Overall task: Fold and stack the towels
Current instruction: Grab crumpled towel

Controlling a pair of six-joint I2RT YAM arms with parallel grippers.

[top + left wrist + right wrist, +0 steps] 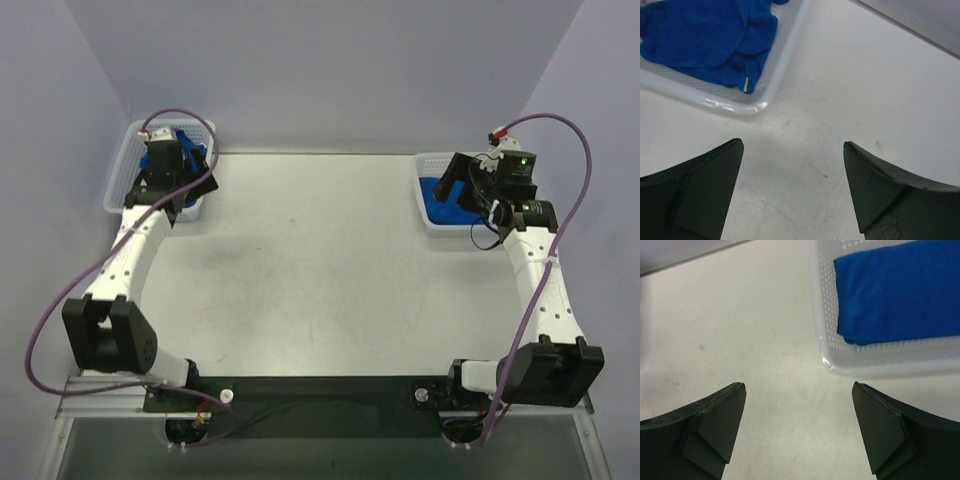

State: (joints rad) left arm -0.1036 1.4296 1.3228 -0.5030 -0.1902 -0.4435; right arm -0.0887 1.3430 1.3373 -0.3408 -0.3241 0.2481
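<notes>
Crumpled blue towels [700,40] lie heaped in the left white mesh basket [740,107], a small white tag [746,85] showing at one corner. A folded blue towel [900,295] lies flat in the right basket [865,367]. My left gripper [792,144] hangs open over bare table just off the left basket's corner, nothing between its fingers. My right gripper [799,385] is also open and empty, over the table beside the right basket's near corner. In the top view the left gripper [192,197] is at the left basket [118,180] and the right gripper [460,185] over the right basket [430,225].
The pale table [310,270] stretches between the two baskets. Lavender walls close in the back and both sides. The arm bases sit on the dark rail [320,390] at the near edge, with purple cables looping beside each arm.
</notes>
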